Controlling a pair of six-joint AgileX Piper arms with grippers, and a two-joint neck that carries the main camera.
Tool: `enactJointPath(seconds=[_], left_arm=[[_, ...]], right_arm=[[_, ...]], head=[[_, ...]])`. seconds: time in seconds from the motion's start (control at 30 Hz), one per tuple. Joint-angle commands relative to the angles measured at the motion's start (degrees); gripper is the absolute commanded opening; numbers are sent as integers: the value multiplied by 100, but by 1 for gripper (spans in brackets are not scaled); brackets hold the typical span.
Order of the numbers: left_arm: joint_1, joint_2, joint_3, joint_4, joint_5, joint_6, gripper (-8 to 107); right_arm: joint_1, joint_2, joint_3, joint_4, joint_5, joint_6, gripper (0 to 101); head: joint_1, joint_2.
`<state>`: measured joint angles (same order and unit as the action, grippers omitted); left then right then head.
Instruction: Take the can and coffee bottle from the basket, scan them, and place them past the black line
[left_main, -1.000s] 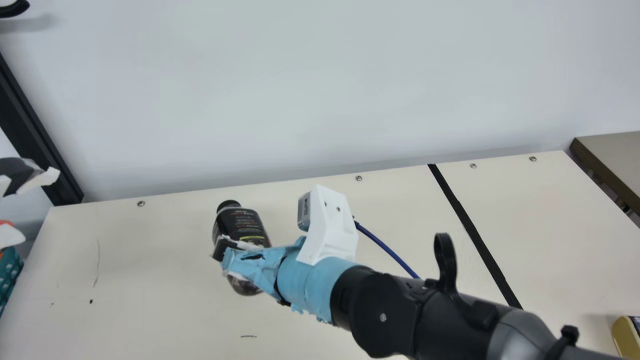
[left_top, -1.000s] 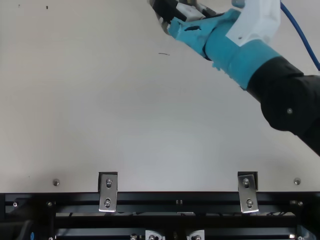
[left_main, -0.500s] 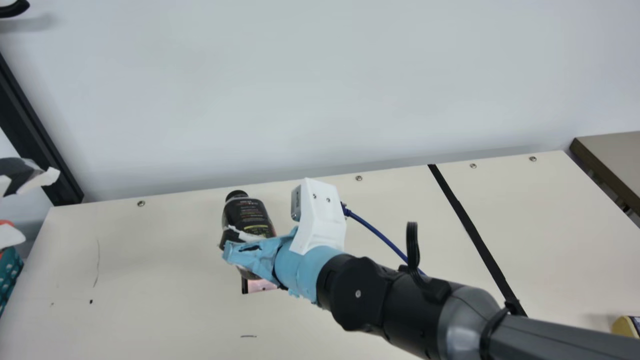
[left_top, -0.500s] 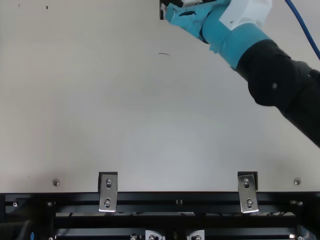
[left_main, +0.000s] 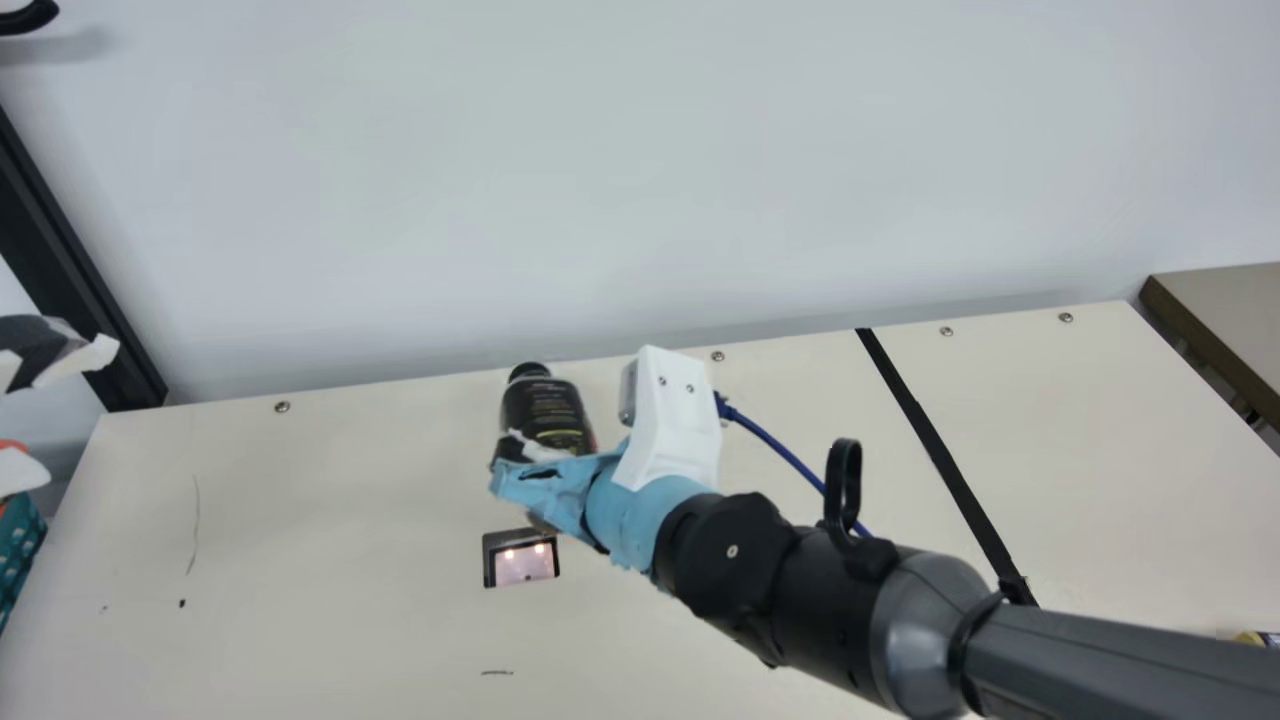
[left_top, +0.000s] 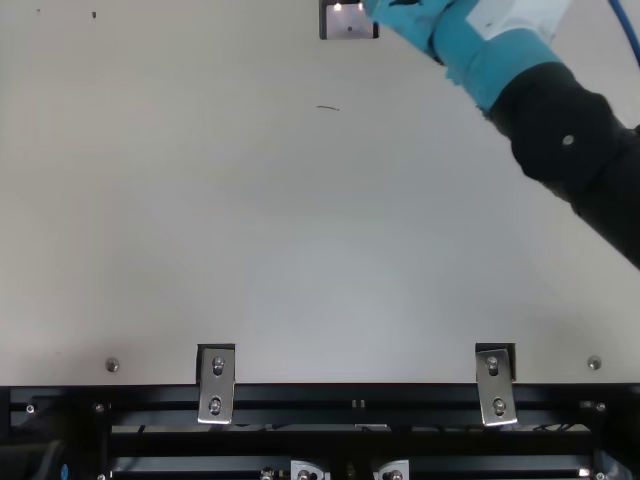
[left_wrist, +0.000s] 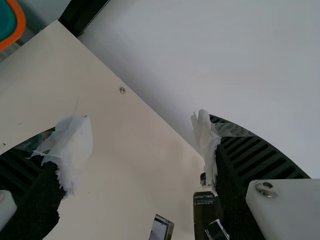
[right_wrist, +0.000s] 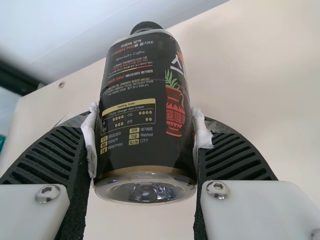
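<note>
In the main view my right gripper (left_main: 540, 462) holds the dark coffee bottle (left_main: 548, 408) tilted, cap up, behind and above the lit scanner window (left_main: 521, 563). The right wrist view has the bottle (right_wrist: 145, 100) squeezed between the padded fingertips of this gripper (right_wrist: 145, 132). At the main view's far left, my left gripper (left_main: 55, 415) is partly cut off; in the left wrist view the same gripper (left_wrist: 145, 135) has its fingers wide apart, with nothing between them. A teal basket (left_main: 18, 548) is at the left edge. The black line (left_main: 940, 460) crosses the table at right.
A small part of a yellow item (left_main: 1256, 638) shows at the right edge, beyond the black line. A blue cable (left_main: 775, 445) trails from the right wrist camera. The white wall (left_main: 640, 180) rises behind the table's back edge.
My right gripper has carried the bottle rightward and toward the table's back edge, uncovering the scanner window. The left gripper has stayed still.
</note>
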<state>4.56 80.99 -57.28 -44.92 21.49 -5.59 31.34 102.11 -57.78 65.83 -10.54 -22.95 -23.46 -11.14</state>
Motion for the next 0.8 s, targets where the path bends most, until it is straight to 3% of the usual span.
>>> enactJointPath(seconds=[0.0, 0.37, 0.77], left_arm=[[0, 0, 0, 0, 0, 0, 90], [0, 0, 0, 0, 0, 0, 90], [0, 0, 0, 0, 0, 0, 90]], right_arm=[[-89, -40, 44, 343, -91, -273, 0], [-636, -357, 307, 1444, -496, -1218, 0], [-1241, -797, 706, 1894, -808, -1622, 0]], head=[[-154, -106], [-154, -106], [-154, -106]])
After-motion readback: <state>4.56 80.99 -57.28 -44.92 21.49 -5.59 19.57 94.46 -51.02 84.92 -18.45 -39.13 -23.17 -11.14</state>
